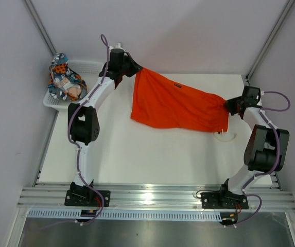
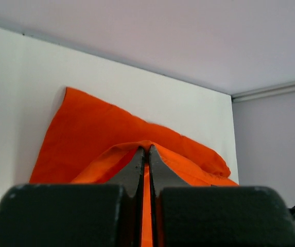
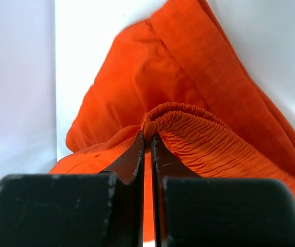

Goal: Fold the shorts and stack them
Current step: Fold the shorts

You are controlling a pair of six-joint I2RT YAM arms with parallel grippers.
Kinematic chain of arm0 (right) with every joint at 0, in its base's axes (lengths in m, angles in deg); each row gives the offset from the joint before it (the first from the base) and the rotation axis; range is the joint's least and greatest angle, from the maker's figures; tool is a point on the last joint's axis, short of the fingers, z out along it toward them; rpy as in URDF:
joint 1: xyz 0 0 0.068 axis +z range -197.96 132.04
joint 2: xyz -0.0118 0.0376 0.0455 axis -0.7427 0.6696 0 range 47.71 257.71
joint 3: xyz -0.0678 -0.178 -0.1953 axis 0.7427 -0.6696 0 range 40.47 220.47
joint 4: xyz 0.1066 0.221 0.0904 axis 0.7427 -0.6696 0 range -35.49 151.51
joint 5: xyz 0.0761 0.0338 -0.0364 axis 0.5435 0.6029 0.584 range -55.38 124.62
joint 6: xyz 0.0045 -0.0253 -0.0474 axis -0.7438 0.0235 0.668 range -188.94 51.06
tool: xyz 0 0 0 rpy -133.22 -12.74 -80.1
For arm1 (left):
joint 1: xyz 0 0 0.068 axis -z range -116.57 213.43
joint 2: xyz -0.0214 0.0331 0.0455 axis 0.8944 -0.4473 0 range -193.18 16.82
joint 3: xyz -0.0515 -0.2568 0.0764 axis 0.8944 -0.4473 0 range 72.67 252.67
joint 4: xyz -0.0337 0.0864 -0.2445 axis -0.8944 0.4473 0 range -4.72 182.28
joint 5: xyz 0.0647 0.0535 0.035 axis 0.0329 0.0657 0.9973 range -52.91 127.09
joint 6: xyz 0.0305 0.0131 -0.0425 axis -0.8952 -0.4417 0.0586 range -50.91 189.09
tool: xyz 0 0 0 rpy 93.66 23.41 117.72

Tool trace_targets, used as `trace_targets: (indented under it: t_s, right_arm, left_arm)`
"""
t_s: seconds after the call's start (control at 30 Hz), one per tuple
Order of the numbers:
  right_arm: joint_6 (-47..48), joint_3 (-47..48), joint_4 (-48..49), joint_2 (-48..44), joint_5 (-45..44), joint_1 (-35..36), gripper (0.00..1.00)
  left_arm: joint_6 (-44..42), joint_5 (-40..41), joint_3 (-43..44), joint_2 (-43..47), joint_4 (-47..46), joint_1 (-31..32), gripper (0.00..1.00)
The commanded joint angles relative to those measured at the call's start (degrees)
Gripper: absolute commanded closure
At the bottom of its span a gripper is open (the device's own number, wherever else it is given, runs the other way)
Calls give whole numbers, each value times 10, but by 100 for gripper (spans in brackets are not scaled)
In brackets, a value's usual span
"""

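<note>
The orange shorts (image 1: 175, 105) are matt cloth, the table (image 1: 137, 154) smooth white.

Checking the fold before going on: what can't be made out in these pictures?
- Top view: both pinch points on the orange shorts, hidden under the left gripper and right gripper housings.
- Top view: printed shorts in the basket, bunched, shape unreadable.
- Wrist views: the orange pair's near edge, blocked by gripper bodies.

A: Where's the left arm (image 1: 83, 123)?
B: Stretched far and left, the left gripper (image 1: 135, 70) pinched tight on the orange shorts (image 1: 173, 103).
A: And the right arm (image 1: 264, 146)?
B: Elbow bent, the right gripper (image 1: 228, 106) clamped on them too.
</note>
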Motion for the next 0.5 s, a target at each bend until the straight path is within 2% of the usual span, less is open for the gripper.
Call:
trace_targets:
  t_s: [0.0,0.2,0.23,0.27,0.3,0.33,0.37,0.4,0.47]
  right_arm:
    - [11,20,133,36,2,-8,100]
    - [5,81,245,144,-2,-10,100]
    - [5,88,258,168,-9,-10,100]
    - [1,106,250,177,-16,-10,99]
    - [0,108,244,182,-24,-10,76]
    - [2,106,249,185,-45,-8,61]
    - [3,104,243,184,-54,-5,38]
    - [4,106,234,182,-69,-3,3]
    - [29,108,212,162,-96,6,1]
  left_arm:
    - [14,22,86,-49,-33,-16,100]
    - [33,21,93,-120,-141,-19,100]
    - [36,15,97,-136,-152,-19,93]
    - [37,8,101,-145,-158,-19,77]
    - [35,4,115,-153,-158,-19,58]
    - [24,0,123,-167,-141,-19,31]
    - [20,0,144,-171,-126,-19,12]
    - [18,5,143,-168,-116,-19,1]
    - [4,7,108,-142,-98,-19,1]
